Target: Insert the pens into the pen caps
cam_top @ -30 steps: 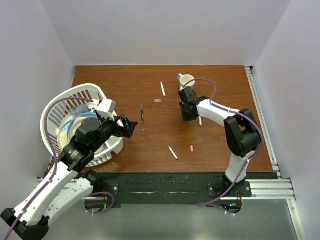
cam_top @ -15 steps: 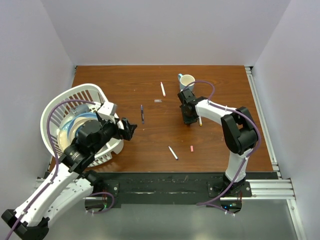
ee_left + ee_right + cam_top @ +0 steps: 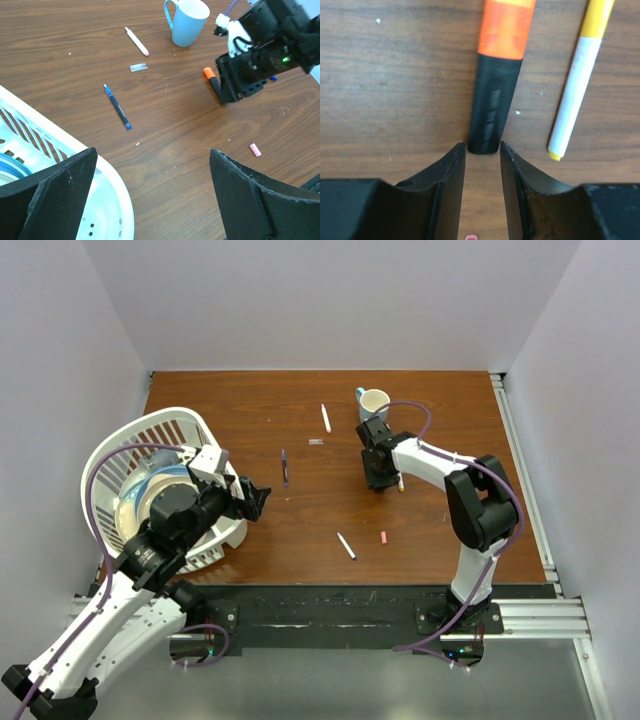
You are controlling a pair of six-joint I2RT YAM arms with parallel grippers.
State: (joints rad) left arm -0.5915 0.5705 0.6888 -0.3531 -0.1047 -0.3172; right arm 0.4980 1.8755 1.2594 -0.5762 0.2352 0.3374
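Observation:
My right gripper (image 3: 482, 146) is down on the table, its jaws partly open and empty, right at the black end of the black highlighter (image 3: 491, 115); the orange end (image 3: 506, 25) points away. A white pen with a yellow tip (image 3: 572, 95) lies right beside it. My left gripper (image 3: 152, 151) is wide open and empty, next to the basket. A dark blue pen (image 3: 116, 106), a white pen (image 3: 136, 41), another white pen (image 3: 345, 545), a pink cap (image 3: 255, 149) and a small clear cap (image 3: 138, 66) lie on the table.
A white slatted basket (image 3: 150, 430) holding plates stands at the left. A light blue mug (image 3: 374, 402) stands just behind the right gripper (image 3: 378, 478). The pink cap (image 3: 383, 537) lies near the front middle.
My left gripper has drawn back a little toward the basket. My right gripper has shifted slightly by the mug and settled over the highlighter.

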